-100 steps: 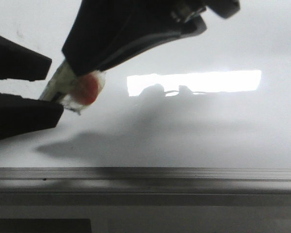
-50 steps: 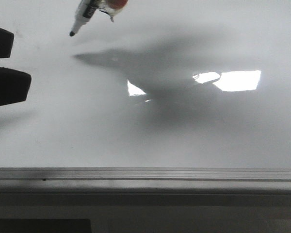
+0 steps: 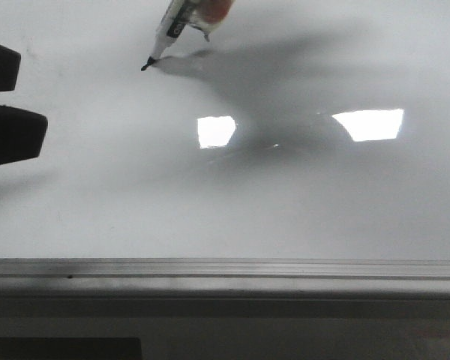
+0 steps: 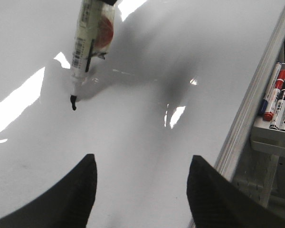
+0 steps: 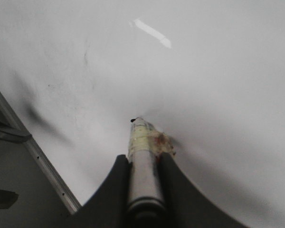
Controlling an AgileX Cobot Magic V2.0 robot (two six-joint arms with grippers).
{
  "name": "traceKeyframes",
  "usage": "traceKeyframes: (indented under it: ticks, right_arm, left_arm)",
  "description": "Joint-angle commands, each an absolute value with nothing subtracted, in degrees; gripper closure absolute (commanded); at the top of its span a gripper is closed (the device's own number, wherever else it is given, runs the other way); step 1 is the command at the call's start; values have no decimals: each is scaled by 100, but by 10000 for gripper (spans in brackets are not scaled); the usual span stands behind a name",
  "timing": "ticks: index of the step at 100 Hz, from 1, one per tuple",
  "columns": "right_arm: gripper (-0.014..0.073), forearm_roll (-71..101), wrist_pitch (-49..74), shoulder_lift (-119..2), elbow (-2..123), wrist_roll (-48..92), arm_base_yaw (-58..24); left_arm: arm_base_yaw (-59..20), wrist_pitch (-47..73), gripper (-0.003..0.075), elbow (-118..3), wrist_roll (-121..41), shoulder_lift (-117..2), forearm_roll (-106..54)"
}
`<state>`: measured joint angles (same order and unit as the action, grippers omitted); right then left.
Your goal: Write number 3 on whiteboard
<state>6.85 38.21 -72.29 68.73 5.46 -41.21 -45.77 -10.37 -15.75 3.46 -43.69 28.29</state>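
The whiteboard [image 3: 285, 202] fills the front view, with a grey metal edge strip [image 3: 225, 268] along the near side. No drawn number 3 shows on it in any view. My right gripper [image 5: 143, 158] is shut on a marker pen [image 5: 141, 137] wrapped with tape and a red patch. The pen's black tip [image 3: 145, 67] meets its own shadow on the board at the far left; it also shows in the left wrist view [image 4: 73, 102]. My left gripper [image 4: 142, 190] is open and empty above the board, and its fingers [image 3: 11, 135] show at the left edge of the front view.
A tray of spare markers [image 4: 278, 102] sits beyond the board's edge strip [image 4: 256, 95] in the left wrist view. Bright white rectangular glare patches [image 3: 369, 124] lie on the board. The board's edge [image 5: 33, 152] also shows in the right wrist view.
The right gripper with the pen has moved from close to the camera to the far side of the board. In the last half second the tip has moved right and down onto the board.
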Motion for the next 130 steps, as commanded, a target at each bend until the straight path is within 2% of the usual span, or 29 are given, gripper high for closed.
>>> traceKeyframes:
  ticks: [1,11,30,63,88,104,130]
  right_arm:
    - [661,266,3801,-6982,7071,461,-3959]
    - [661,434,4207,-6984,7046,400,-3958]
    - [661,579,4170,-7322,6790,400,-4151]
    - [660,537,4856,-7102,6763,197,-4227]
    - [661,551,3895,-7557,6687,197,-4664]
    - [661,563,3830,-7394,6687,197,-4794]
    - [661,563,3650,-7321,6695,222,-5439]
  left_arm:
    - [-4620,-1391,331,-1737,402,-4341,2709]
    - [-4620,-1401,331,-1737,402,-4341,2709]
    - [-4620,-1411,331,-1737,402,-4341,2709]
    - [-4620,-1411,331,-1737,402,-4341,2709]
    - [-4620,-1411,331,-1737,402,-4341,2709]
    - [-4620,-1513,331,-1737,402,-4378,2709]
    - [-4620,-1936,331,-1737,402,-4799,2709]
